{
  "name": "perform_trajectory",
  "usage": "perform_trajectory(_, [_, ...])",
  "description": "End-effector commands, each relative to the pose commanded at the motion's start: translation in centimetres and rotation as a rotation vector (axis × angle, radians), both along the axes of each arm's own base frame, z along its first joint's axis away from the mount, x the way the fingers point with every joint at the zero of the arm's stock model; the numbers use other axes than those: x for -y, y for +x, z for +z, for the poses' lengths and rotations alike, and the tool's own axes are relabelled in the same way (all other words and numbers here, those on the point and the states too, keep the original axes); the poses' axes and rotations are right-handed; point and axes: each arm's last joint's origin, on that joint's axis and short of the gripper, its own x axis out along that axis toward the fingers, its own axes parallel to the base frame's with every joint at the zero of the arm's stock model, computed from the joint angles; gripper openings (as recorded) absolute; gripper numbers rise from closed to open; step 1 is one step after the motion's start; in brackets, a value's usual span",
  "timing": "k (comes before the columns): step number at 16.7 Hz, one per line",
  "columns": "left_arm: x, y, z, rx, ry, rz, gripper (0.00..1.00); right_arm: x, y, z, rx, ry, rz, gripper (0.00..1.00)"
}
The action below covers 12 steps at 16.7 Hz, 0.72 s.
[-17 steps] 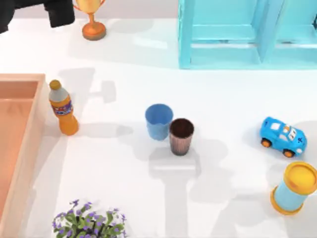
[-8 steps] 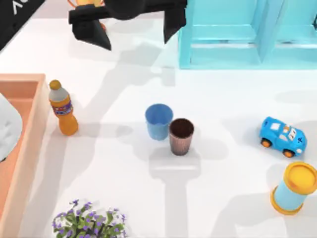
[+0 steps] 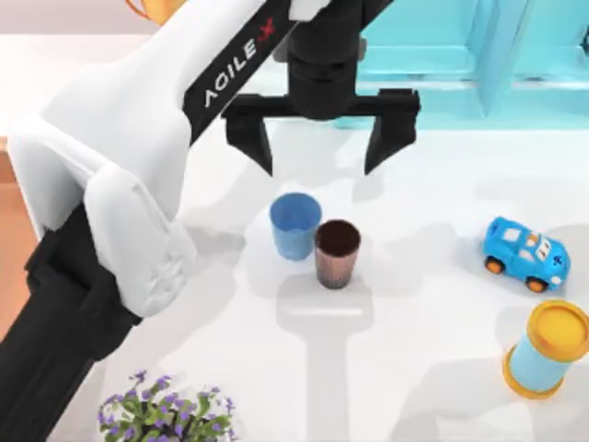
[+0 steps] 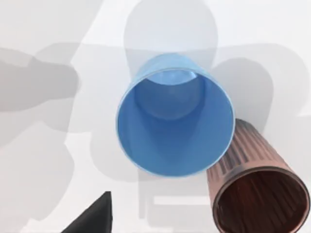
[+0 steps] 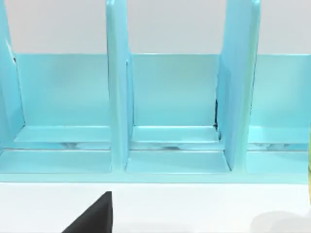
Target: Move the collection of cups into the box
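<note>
Box (image 3: pixel 5 157): sliver at table's left edge, mostly behind left arm; contents hidden.
Shelf (image 3: pixel 433 83): far side, compartments bare.
Left gripper (image 3: pixel 318 157): fingers spread wide, hovering just beyond cups, on far side.
Right gripper: wrist view faces shelf; finger spread cannot be told.
Blue cup (image 3: pixel 295 225), brown cup (image 3: pixel 337 252): mid-table, upright, touching, both hollow; blue nearer gripper, likely first pick.
</note>
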Motion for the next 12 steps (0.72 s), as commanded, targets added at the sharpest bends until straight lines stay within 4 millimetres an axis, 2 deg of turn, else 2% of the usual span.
perform_trajectory(8, [0.2, 0.2, -0.7, -0.009, 0.007, 0.000, 1.00, 0.0, 0.0, 0.0, 0.000, 0.000, 0.000, 1.00])
perform_trajectory(12, [0.6, 0.7, -2.7, -0.009, 0.008, -0.002, 1.00, 0.0, 0.0, 0.0, 0.000, 0.000, 0.000, 1.00])
